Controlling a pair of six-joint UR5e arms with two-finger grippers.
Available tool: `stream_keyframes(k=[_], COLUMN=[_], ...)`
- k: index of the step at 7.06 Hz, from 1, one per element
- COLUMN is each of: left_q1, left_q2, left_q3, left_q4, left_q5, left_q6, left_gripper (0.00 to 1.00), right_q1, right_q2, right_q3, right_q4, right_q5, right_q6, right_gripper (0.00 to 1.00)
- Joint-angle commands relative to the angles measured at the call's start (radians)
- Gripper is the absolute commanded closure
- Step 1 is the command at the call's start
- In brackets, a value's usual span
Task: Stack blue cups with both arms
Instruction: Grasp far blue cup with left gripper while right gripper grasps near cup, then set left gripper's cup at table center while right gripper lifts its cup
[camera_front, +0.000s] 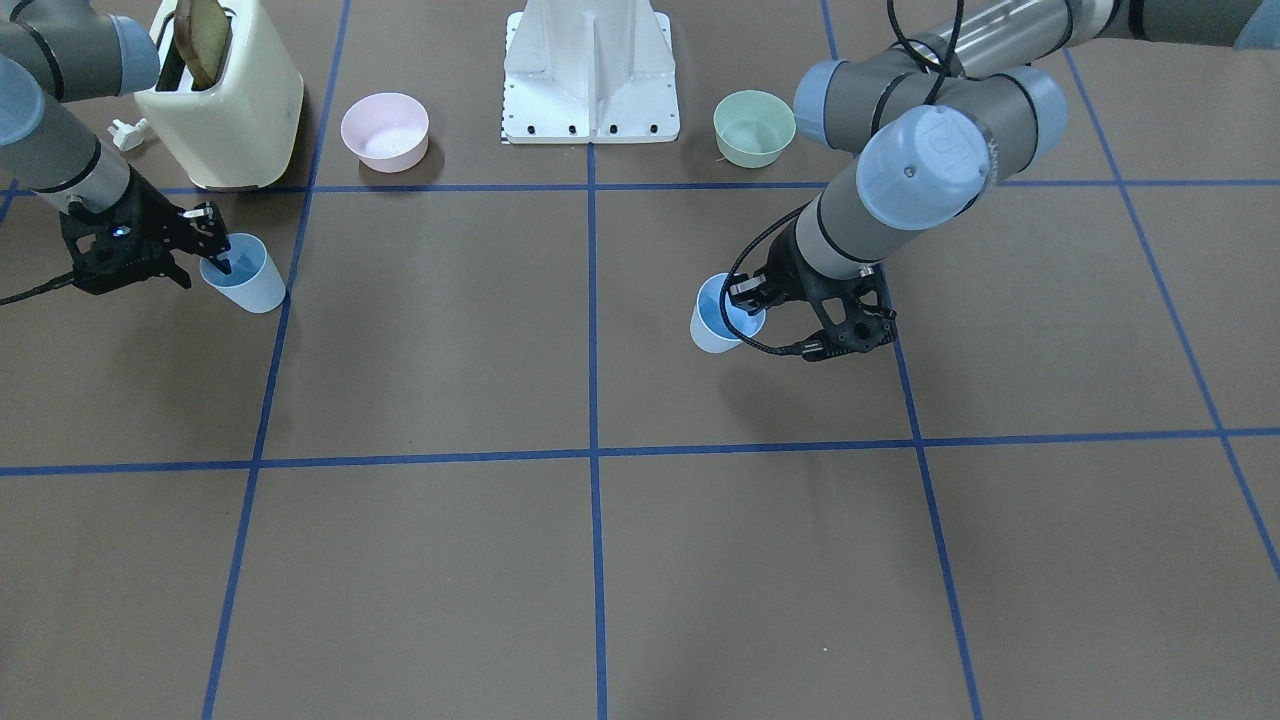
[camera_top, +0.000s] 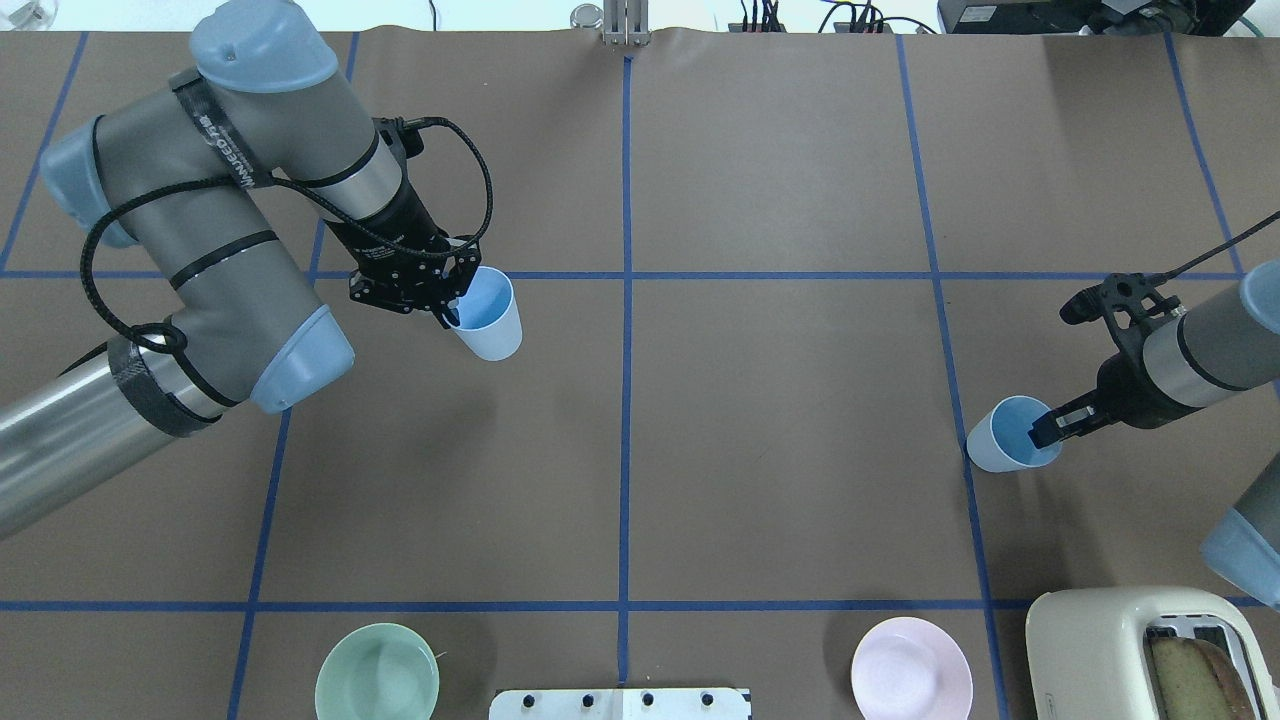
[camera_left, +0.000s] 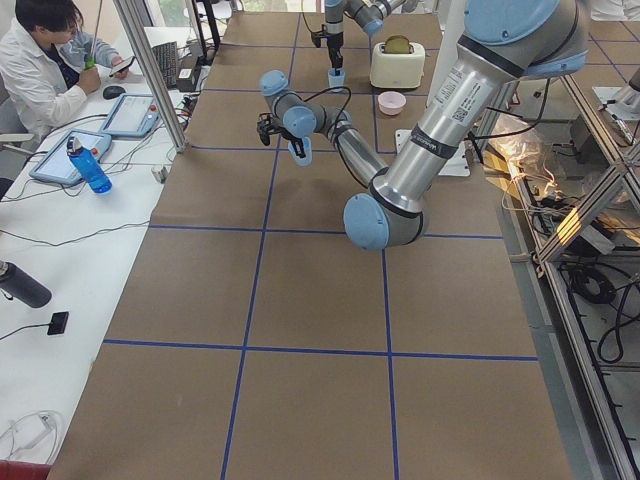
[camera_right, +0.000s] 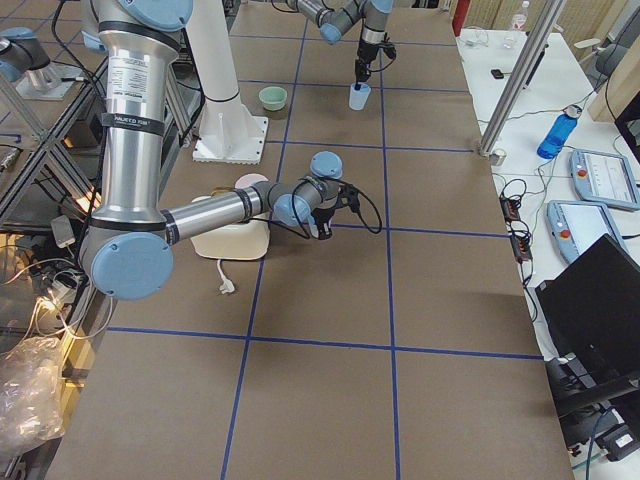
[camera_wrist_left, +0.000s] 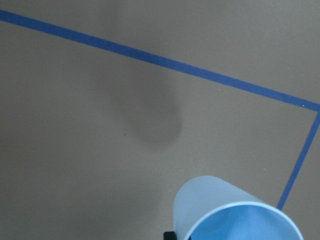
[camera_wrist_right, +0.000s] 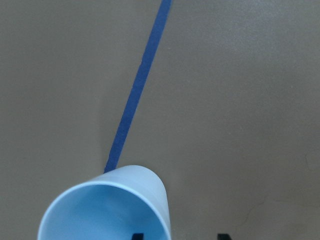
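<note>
1. Because stacking needs both cups carried, the front view shows the left gripper (camera_front: 746, 300) pinching one blue cup (camera_front: 712, 335) by its rim, just right of centre.
2. Overhead, the right gripper (camera_top: 1042, 432) is closing on the right blue cup's rim near the right edge.

One pale-blue cup (camera_top: 490, 322), open end up and tipped a little, hangs in the upper left of the overhead view with its rim pinched by the left gripper (camera_top: 450, 312), and the other cup (camera_top: 1000, 445) is at the right, the right gripper (camera_top: 1042, 430) closing on its rim.
</note>
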Motion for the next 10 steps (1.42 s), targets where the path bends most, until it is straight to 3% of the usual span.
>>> stream_keyframes(k=[1, 5, 6, 8, 10], left_q1=[0.018, 0.085, 0.090, 0.105, 0.133], left_q2=[-0.018, -0.101, -0.127, -0.156, -0.176], left_q3=[0.001, 0.053, 0.090, 0.197, 0.228], left_q4=[0.000, -0.003, -0.006, -0.134, -0.175], left_q5=[0.031, 0.103, 0.105, 0.109, 0.141], left_q6=[-0.028, -0.141, -0.145, -0.165, -0.209], left_gripper=[1.00, 1.00, 1.00, 1.00, 1.00], right_q1=[0.000, 0.048, 0.063, 0.077, 0.080], right_q2=[0.017, 0.062, 0.124, 0.277, 0.401], right_q3=[0.002, 0.011, 0.017, 0.018, 0.028], right_q4=[-0.008, -0.058, -0.142, -0.332, -0.477], right_q5=[0.002, 0.016, 0.018, 0.019, 0.018], right_q6=[0.001, 0.001, 0.001, 0.001, 0.003], right_gripper=[1.00, 1.00, 1.00, 1.00, 1.00])
